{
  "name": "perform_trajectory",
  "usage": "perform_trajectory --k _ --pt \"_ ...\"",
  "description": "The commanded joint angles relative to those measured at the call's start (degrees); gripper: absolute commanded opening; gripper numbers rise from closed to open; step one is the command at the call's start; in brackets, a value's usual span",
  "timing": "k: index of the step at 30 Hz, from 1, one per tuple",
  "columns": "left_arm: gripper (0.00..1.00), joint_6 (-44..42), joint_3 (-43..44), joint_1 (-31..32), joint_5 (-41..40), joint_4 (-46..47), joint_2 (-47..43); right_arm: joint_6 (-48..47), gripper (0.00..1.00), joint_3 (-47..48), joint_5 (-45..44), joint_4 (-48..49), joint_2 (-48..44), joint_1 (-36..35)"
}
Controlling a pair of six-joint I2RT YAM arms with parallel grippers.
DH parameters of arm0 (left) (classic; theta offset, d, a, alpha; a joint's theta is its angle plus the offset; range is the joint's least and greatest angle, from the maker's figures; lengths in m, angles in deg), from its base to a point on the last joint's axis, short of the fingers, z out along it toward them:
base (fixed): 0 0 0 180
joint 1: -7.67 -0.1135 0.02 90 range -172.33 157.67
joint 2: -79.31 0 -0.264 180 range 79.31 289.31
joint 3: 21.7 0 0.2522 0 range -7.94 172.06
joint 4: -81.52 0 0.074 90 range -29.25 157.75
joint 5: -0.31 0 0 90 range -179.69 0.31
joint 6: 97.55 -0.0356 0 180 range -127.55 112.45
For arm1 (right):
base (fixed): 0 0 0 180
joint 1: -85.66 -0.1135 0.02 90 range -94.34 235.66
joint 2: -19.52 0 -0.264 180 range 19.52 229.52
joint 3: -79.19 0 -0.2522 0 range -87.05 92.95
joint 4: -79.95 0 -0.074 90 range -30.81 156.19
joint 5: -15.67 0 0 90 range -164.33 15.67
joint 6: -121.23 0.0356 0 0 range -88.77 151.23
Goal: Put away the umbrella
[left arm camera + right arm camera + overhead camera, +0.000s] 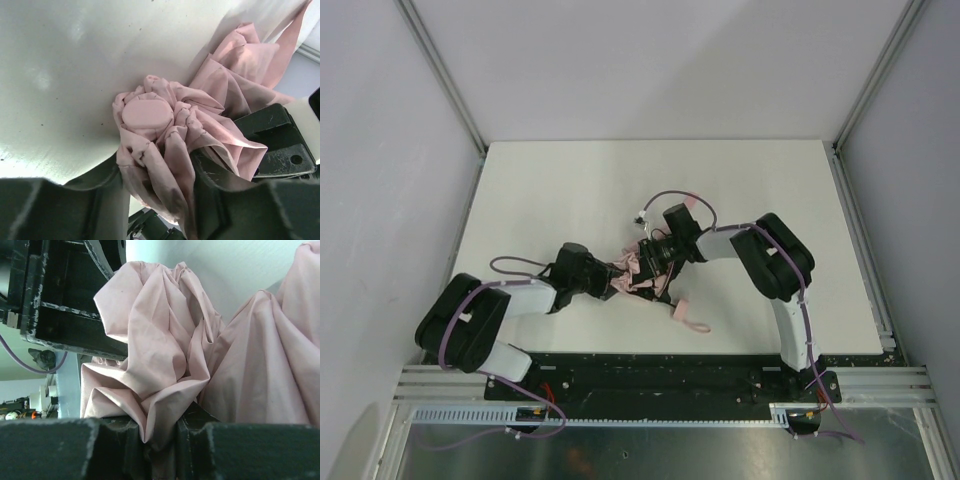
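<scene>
Only overhead, umbrella wrist loop on table.

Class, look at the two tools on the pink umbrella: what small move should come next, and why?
Probably close the left tool firmly on the umbrella. Its fingers flank the bunched fabric near the round cap, but a firm grip is not evident, while the right tool pinches a fold.

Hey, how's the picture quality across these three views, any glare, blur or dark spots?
Top external: even light, sharp. Left wrist: bright glare on the white table; pale pink fabric folding umbrella crisp, left gripper's fingers dark and soft. Right wrist: umbrella sharp, left background blurred.
</scene>
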Motion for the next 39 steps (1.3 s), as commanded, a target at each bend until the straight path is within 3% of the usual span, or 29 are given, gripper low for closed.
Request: perform_trajectory --k 1,4,6,9,12,15,21,24,36,39 --pt "0.27 -3.48 -2.45 0.59 -9.27 -5.41 1.93 -0.87 0.00 -0.76 -0.28 -12.75 3.14 -1.08" --pt "0.05 -3.84 -1.12 0.59 -8.99 -8.19 1.77 -1.54 0.00 0.35 -0.81 -14.15 1.33 -1.20" --pt "0.01 -3.18 -0.55 0.54 -8.26 -9.99 1.44 -1.82 0.07 0.99 -2.63 -15.60 -0.95 -1.22" --pt "0.00 -2.66 0.02 0.43 -7.40 -12.10 0.64 -2.61 0.33 1.75 -8.22 -17.88 -6.39 -1.32" --pt "0.00 -2.66 1.51 0.41 -6.77 -15.90 0.28 -6.69 0.67 2.84 -18.94 -23.62 -14.38 -2.51" --pt "0.00 -2.42 2.93 0.50 -5.07 -17.99 1.10 -12.11 0.79 2.77 -30.27 -27.39 -21.14 -5.80" --pt "0.00 -3.01 4.91 0.63 -4.01 -21.06 1.36 -20.64 0.83 -3.01 -63.42 -23.76 -30.39 -19.71" --pt "0.00 -3.20 5.70 0.59 -2.93 -22.67 2.27 -24.85 0.84 -7.55 -74.20 -17.69 -32.11 -26.36" --pt "0.00 -3.71 7.28 0.56 -0.54 -25.66 3.07 -31.09 0.83 -9.63 -91.85 -0.01 -17.21 -30.29" --pt "0.00 -3.79 7.65 0.59 -0.19 -26.17 3.03 -29.68 0.77 -9.59 -92.60 0.63 -15.06 -28.97"
